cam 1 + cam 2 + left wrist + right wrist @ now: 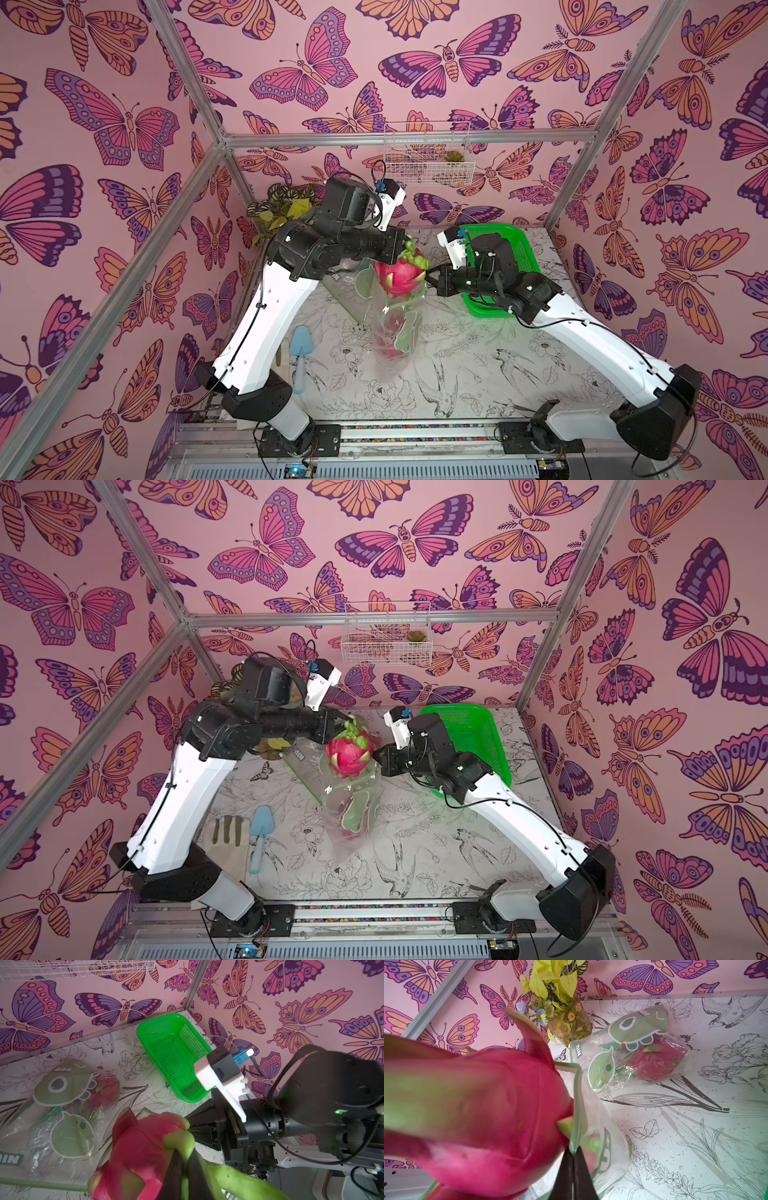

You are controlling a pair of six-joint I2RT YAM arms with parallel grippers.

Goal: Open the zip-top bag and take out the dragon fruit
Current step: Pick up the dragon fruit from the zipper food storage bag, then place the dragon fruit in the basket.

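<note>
A magenta dragon fruit (400, 277) (348, 757) with green-tipped scales hangs above the mouth of the clear zip-top bag (395, 332) (353, 812), which has green cartoon prints. My left gripper (185, 1153) (409, 249) is shut on one green scale of the fruit (141, 1147). My right gripper (573, 1151) (430, 280) is shut on the bag's green zip rim (578, 1105), beside the fruit (488, 1115). Another dragon fruit (656, 1061) (106, 1088) lies inside the bag's lower end on the table.
A green mesh basket (519, 245) (172, 1053) sits at the back right, under my right arm. A potted plant (282, 208) (566, 1012) stands at the back left. A blue trowel (261, 829) and gloves (226, 831) lie front left. A wire basket (428, 158) hangs on the back wall.
</note>
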